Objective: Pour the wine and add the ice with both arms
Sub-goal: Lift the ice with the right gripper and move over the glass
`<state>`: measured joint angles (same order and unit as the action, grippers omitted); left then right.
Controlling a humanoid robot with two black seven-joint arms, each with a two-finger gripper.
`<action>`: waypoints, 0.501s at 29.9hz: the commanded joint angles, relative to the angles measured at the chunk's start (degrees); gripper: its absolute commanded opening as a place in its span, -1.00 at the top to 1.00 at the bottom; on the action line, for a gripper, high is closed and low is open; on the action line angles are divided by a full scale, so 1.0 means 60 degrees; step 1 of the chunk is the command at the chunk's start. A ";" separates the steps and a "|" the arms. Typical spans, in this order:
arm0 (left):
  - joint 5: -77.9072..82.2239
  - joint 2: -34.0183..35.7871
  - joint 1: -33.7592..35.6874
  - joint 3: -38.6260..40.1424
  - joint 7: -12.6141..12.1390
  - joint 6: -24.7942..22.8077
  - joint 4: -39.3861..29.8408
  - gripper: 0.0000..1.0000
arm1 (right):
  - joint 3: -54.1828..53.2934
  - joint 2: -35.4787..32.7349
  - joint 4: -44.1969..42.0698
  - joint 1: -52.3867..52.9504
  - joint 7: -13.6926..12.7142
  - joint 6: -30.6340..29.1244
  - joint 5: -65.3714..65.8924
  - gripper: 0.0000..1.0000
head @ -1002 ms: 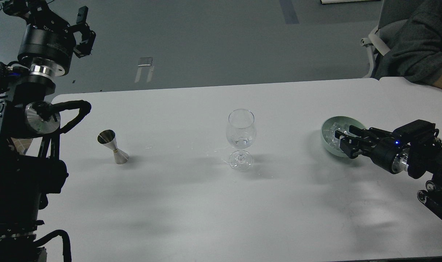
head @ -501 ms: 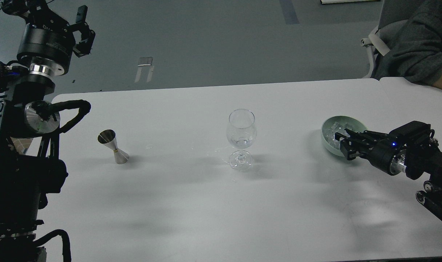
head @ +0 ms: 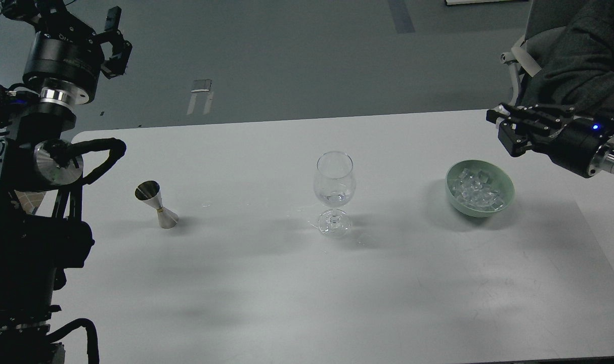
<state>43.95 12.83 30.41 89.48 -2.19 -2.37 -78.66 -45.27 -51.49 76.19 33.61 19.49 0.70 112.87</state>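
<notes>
Head view: ice [head: 476, 193] piled in green bowl [head: 504, 199], right side of white tabletop [head: 266, 288]. Right gripper [head: 509, 132] hangs above & behind bowl, apart from it; closed, can't tell if holding anything. Glass [head: 335, 189] upright mid-tabletop, jigger [head: 158, 205] well left. Left gripper [head: 116, 43] raised far left, fingers spread, empty.

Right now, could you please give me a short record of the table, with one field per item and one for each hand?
wine glass: upright at table centre, a little clear liquid in the bowl
jigger: upright, left of the glass
bowl: green, right of the glass, upright
ice: cubes heaped in the bowl
left hand: raised beyond the table's far-left corner, holding nothing
right hand: raised above and behind the bowl; closed, unclear if holding anything
</notes>
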 commanded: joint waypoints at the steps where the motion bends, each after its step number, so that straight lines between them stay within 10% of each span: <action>1: -0.0001 -0.0015 0.0044 -0.0002 -0.0002 0.0000 -0.0001 -0.96 | -0.0014 -0.0500 0.1085 0.1251 -0.0011 -0.0715 -0.0443 1.00; 15: -0.0001 -0.0015 0.0073 -0.0075 -0.0017 0.0000 -0.0001 -0.96 | 0.3118 0.1667 0.1365 0.5954 0.0003 -0.2387 -0.0809 1.00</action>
<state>43.95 12.74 30.93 89.02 -2.25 -2.37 -78.68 -31.98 -44.19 84.72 65.08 19.50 -13.32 108.07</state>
